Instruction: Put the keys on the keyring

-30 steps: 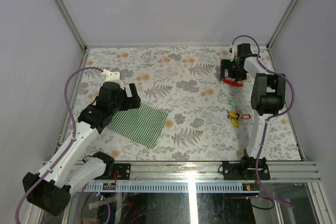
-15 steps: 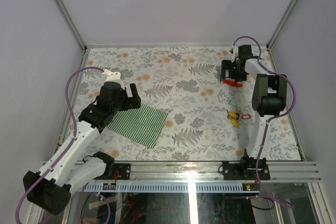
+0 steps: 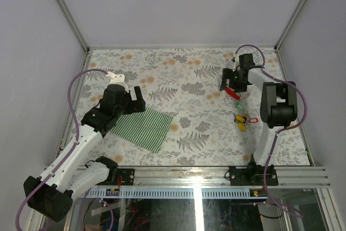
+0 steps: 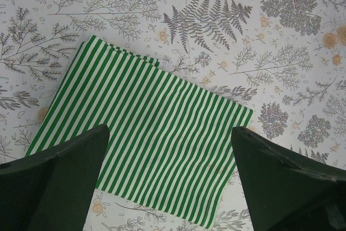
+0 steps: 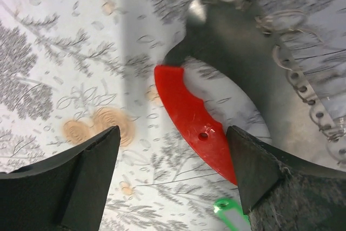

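Observation:
The keyring's red curved tag lies flat on the floral table at the far right, with a grey metal end at its top. My right gripper hangs low over it, open, the tag lying between the jaws and close to the right finger. In the top view the tag shows just under this gripper. The keys, with yellow and red heads, lie nearer the arm's base; a green one shows at the wrist view's bottom edge. My left gripper is open above a striped cloth.
The green-and-white striped cloth lies flat at centre left, under the left gripper. Metal frame posts and grey walls close in the table's back and sides. A purple cable loops off each arm.
The right gripper has swung toward the near left, now straddling the red tag, with its jaws slightly narrower. The left arm has not moved.

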